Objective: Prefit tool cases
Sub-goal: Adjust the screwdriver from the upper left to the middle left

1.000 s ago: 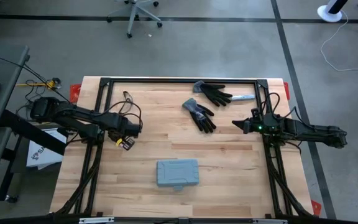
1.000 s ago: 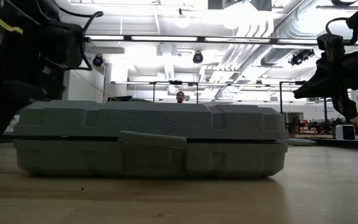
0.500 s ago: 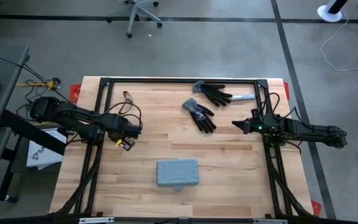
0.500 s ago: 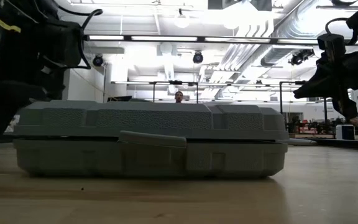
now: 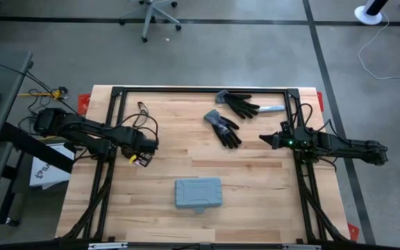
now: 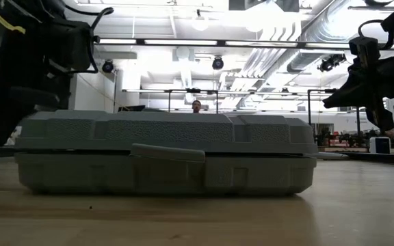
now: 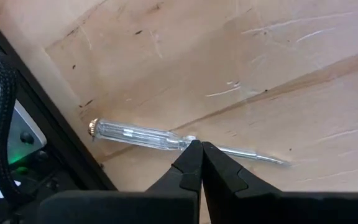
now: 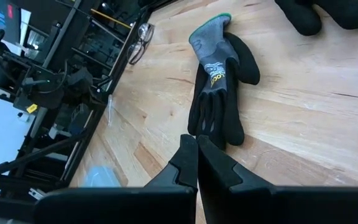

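Note:
The grey-blue tool case (image 5: 198,194) lies flat and closed on the wooden table, near the front edge, its latch tab (image 6: 167,152) facing the near side. It fills the low view (image 6: 166,154). My left gripper (image 5: 153,144) is shut, at the table's left side, left of the case and only a little behind it. In the left wrist view its tips (image 7: 197,150) stand over a clear-handled screwdriver (image 7: 143,135) that lies on the wood. My right gripper (image 5: 262,138) is shut and empty at the right side, next to a black-and-grey glove (image 5: 222,128). My left gripper has its shut fingertips right over the screwdriver, where handle and shaft meet (image 7: 188,142). The fingers themselves hide that spot, and I cannot tell whether they touch it. The screwdriver lies flat on the table.
A second black glove (image 5: 238,104) and a pale slim tool (image 5: 273,109) lie at the far right. The nearer glove also shows in the right wrist view (image 8: 219,81). Spectacles (image 5: 143,108) lie at the far left. A black frame (image 5: 200,89) borders the table.

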Controlling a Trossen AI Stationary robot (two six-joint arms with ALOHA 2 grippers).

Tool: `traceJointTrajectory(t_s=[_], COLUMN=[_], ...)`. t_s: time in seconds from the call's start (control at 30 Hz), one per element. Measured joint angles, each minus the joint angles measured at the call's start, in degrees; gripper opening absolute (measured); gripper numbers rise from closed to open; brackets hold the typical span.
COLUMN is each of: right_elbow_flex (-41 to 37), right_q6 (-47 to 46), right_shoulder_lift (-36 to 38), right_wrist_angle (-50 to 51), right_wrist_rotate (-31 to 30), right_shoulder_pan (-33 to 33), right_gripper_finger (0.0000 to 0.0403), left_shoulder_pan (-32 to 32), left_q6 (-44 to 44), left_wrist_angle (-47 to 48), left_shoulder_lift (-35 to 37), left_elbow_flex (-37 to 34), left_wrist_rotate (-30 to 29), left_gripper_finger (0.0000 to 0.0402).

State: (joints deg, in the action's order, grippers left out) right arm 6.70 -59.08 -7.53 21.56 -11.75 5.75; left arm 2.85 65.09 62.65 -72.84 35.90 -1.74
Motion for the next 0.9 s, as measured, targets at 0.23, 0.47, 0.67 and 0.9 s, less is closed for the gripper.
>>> traceJointTrajectory(t_s=[0.23, 0.47, 0.67, 0.9], right_elbow_flex=[0.0, 0.0, 0.0, 0.0], right_q6=[1.1, 1.1, 0.9, 1.1], right_shoulder_lift=[0.0, 0.0, 0.0, 0.0], right_wrist_angle=[0.0, 0.0, 0.0, 0.0], right_wrist_rotate=[-0.1, 0.0, 1.5, 1.6], right_shoulder_pan=[0.0, 0.0, 0.0, 0.0], right_gripper_finger=[0.0, 0.0, 0.0, 0.0], left_shoulder_pan=[0.0, 0.0, 0.0, 0.0], left_q6=[0.9, 0.8, -0.2, -0.2], left_wrist_angle=[-0.1, -0.1, -0.1, -0.1], left_shoulder_lift=[0.0, 0.0, 0.0, 0.0], left_elbow_flex=[0.0, 0.0, 0.0, 0.0], left_wrist_rotate=[2.1, 3.1, 6.4, 7.1], left_gripper_finger=[0.0, 0.0, 0.0, 0.0])
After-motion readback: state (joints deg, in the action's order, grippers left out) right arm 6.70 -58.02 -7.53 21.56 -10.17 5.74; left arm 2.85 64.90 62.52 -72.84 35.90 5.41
